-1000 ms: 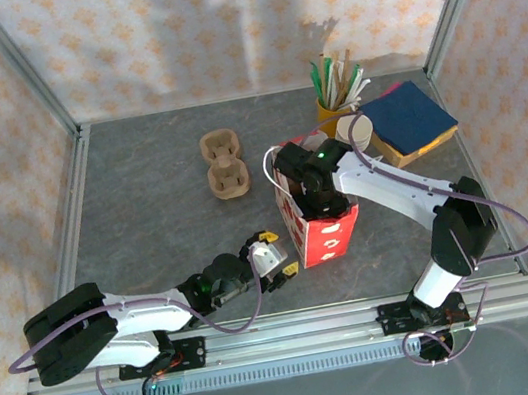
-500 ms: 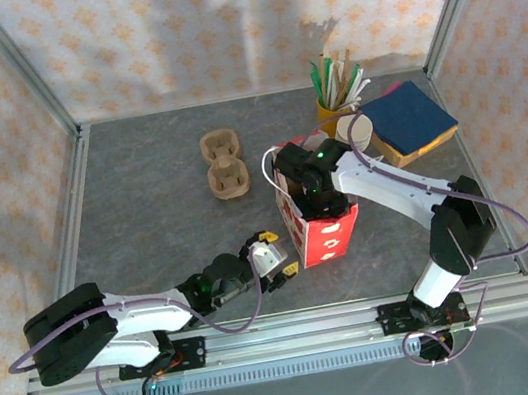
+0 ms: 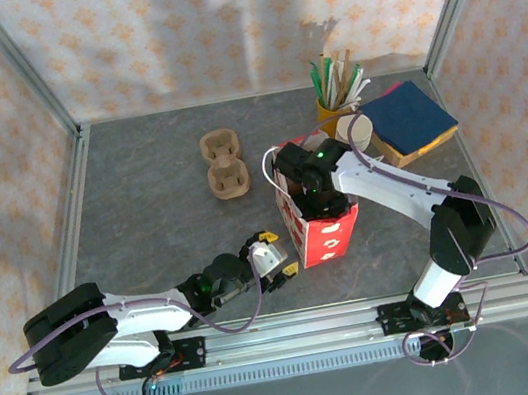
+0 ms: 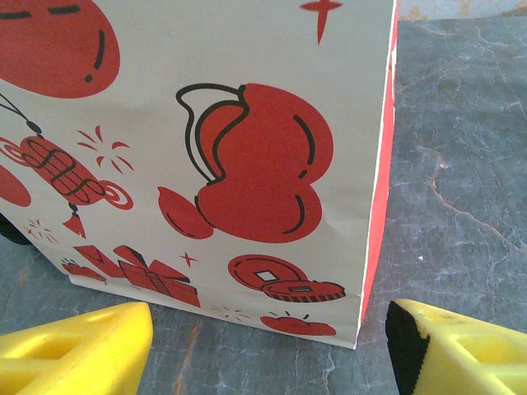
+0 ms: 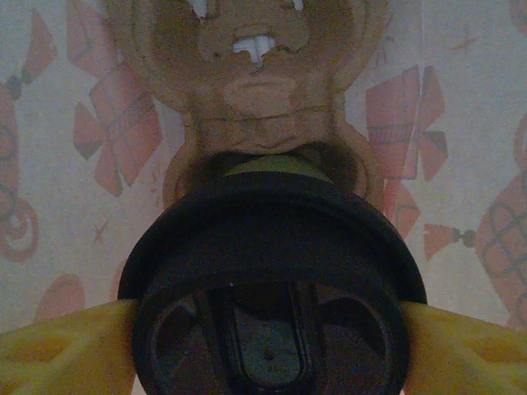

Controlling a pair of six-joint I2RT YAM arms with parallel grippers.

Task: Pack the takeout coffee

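The takeout coffee's round black lid [image 5: 272,296] is close up in the right wrist view, inside the red-and-white paper bag [image 3: 321,223]. My right gripper [image 5: 268,350] reaches down into the bag, one yellow finger [image 5: 66,346] on each side of the lid. The lid hides the fingers' inner edges, so any contact is hidden. A brown moulded-pulp carrier [image 5: 263,82] lies beyond the cup inside the bag. My left gripper [image 3: 272,257] is held above the table beside the bag's left face [image 4: 206,148], open, its yellow fingertips [image 4: 461,346] apart with only bare table between them.
Another brown pulp carrier [image 3: 223,164] lies on the table left of the bag. At the back right stand a yellow cup of stir sticks [image 3: 338,94], a pale cup on its side [image 3: 356,128] and a blue and yellow stack [image 3: 410,119]. Metal rails [image 3: 75,219] frame the table.
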